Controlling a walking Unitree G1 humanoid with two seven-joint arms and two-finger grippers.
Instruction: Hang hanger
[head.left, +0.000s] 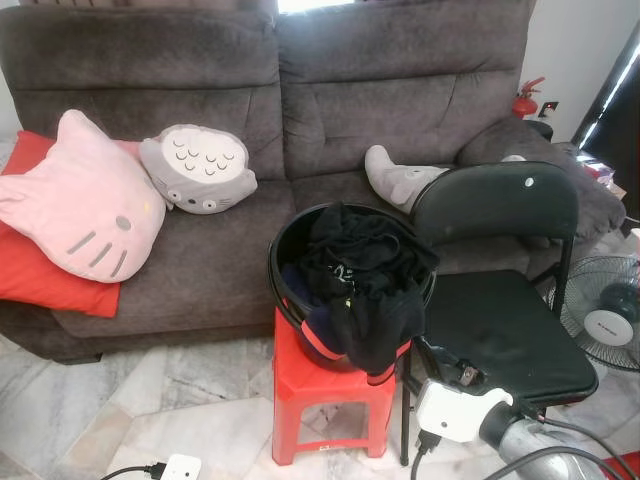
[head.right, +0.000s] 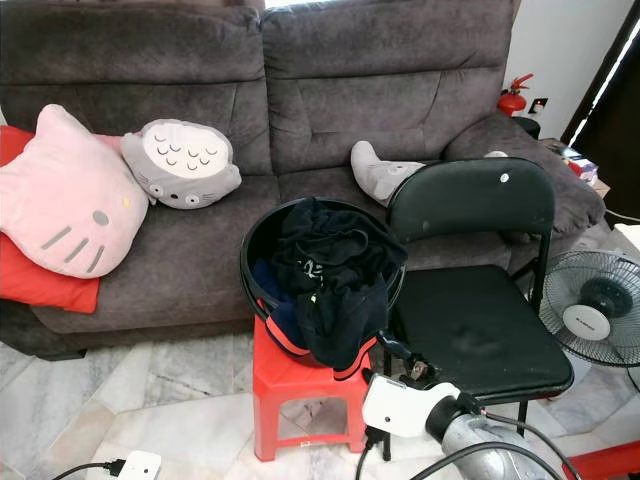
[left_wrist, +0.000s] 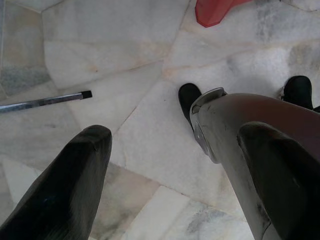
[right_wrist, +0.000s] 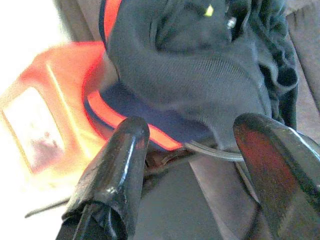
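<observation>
Sitting on a red stool (head.left: 325, 385), a black basket (head.left: 290, 262) heaped with dark clothes (head.left: 365, 285) stood before a grey sofa (head.left: 400, 90) in the eye views, beside a black chair (head.left: 500, 320); the right end effector (head.left: 452, 372) reached near the basket's lower edge. In the left wrist view, the left end effector (left_wrist: 170, 175) hung over the marble floor (left_wrist: 115, 45), fingers wide apart. In the right wrist view, fingers (right_wrist: 115, 175) spread wide just below the clothes, grasping nothing. No hanger could be made out.
</observation>
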